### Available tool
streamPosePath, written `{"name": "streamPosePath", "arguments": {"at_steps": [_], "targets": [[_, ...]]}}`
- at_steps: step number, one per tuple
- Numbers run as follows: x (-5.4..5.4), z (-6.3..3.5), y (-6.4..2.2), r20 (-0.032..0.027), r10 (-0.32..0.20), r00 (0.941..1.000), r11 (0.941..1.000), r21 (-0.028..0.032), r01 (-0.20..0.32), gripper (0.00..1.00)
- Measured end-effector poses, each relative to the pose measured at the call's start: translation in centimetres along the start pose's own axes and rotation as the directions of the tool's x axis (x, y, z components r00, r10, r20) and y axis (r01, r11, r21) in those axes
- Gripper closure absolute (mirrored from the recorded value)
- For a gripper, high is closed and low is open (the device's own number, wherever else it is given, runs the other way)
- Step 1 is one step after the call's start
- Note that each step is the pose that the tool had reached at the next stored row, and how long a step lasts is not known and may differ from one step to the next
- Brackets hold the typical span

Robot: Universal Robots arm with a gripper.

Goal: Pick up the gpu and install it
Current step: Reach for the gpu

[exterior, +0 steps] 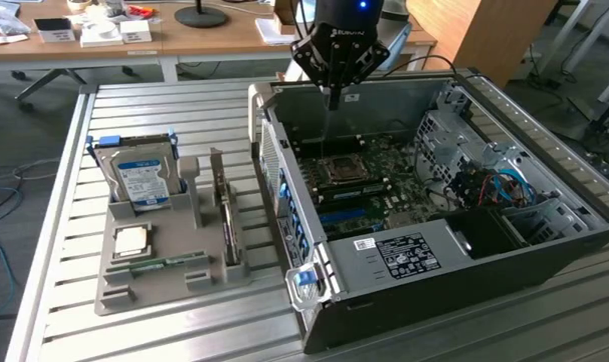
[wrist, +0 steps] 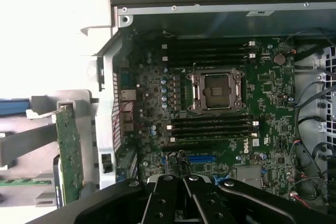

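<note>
One gpu point(exterior: 227, 226) stands on edge in the grey holder point(exterior: 118, 298) beside the open case point(exterior: 436, 302). The holder also carries one hard drive point(exterior: 142, 181), one processor point(exterior: 132, 241) and one memory stick point(exterior: 169, 264). The gripper point(exterior: 332, 96) hangs over the case's motherboard point(exterior: 385, 162), jaws clenched on nothing.

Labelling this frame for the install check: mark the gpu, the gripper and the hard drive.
gpu point(exterior: 228, 230), exterior view, upper edge of the upright card.
gripper point(exterior: 332, 104), exterior view, midway between its fingertips.
hard drive point(exterior: 142, 181), exterior view, blue-white label.
</note>
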State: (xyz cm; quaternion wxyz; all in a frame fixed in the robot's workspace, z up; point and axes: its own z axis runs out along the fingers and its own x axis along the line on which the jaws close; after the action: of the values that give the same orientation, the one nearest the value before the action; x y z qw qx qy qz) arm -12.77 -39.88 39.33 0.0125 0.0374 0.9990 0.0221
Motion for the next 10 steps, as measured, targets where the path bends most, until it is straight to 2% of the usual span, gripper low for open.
{"name": "streamPosePath", "arguments": {"at_steps": [10], "targets": [[1.6, -0.04, -0.12, 0.0000, 0.000, 1.0000, 1.0000, 0.0000, 0.000, 0.89]]}}
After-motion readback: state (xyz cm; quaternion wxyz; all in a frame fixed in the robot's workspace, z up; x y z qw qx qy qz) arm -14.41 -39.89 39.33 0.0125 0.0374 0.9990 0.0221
